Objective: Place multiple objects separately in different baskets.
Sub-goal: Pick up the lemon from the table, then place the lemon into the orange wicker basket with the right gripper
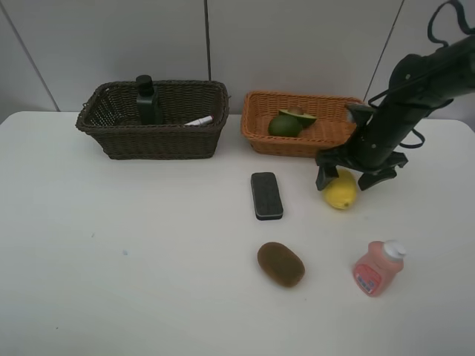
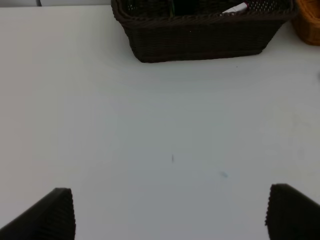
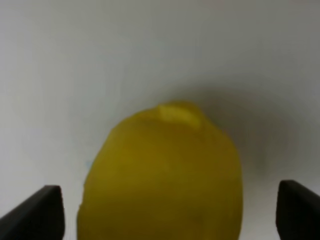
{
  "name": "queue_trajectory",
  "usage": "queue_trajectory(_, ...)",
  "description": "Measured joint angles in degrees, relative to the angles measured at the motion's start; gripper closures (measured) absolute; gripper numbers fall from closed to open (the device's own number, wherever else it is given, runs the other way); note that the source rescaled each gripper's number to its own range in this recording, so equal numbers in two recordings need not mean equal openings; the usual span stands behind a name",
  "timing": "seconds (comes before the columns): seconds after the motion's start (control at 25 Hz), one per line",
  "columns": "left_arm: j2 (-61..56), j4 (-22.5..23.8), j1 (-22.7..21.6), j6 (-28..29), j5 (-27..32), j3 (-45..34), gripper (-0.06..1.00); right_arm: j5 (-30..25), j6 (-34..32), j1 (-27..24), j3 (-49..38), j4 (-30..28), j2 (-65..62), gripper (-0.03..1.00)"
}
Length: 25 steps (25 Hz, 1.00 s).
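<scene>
The yellow lemon lies on the table in front of the light orange basket. My right gripper is open, its fingers on either side of the lemon, not closed on it. The orange basket holds the whole green avocado and the halved avocado. The dark brown basket holds the dark green pump bottle and the white-pink marker. The black eraser, brown kiwi and pink bottle lie on the table. My left gripper is open and empty, out of the high view.
The white table stands against a pale panelled wall. The dark basket shows at the far side of the left wrist view, with a corner of the orange basket beside it.
</scene>
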<state>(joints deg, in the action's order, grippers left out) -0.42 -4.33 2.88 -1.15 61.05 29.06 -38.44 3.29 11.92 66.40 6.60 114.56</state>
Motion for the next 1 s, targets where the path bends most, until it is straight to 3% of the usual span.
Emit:
queue_trajectory(0.12, 0.0, 0.0, 0.0, 0.0, 0.0, 0.0, -0.06, 0.12, 0.05, 0.0, 0.0, 0.0, 1.91, -0.03)
queue_trajectory(0.2, 0.0, 0.0, 0.0, 0.0, 0.0, 0.0, -0.06, 0.13, 0.05, 0.0, 0.0, -0.02, 2.32, 0.04)
queue_trajectory(0.24, 0.0, 0.0, 0.0, 0.0, 0.0, 0.0, -0.06, 0.13, 0.2, 0.0, 0.0, -0.02, 2.32, 0.11)
queue_trajectory(0.32, 0.0, 0.0, 0.0, 0.0, 0.0, 0.0, -0.06, 0.08, 0.4, 0.0, 0.0, -0.02, 2.32, 0.43)
queue_trajectory(0.36, 0.0, 0.0, 0.0, 0.0, 0.0, 0.0, -0.06, -0.08, 0.47, 0.0, 0.0, -0.02, 2.32, 0.47)
queue_trajectory(0.72, 0.0, 0.0, 0.0, 0.0, 0.0, 0.0, -0.06, -3.06, 0.82, 0.0, 0.26, -1.56, -3.58, 0.47)
queue_trajectory(1.0, 0.0, 0.0, 0.0, 0.0, 0.0, 0.0, -0.06, -2.45, -0.65, -1.2, 12.98, -3.15, -3.59, 0.47)
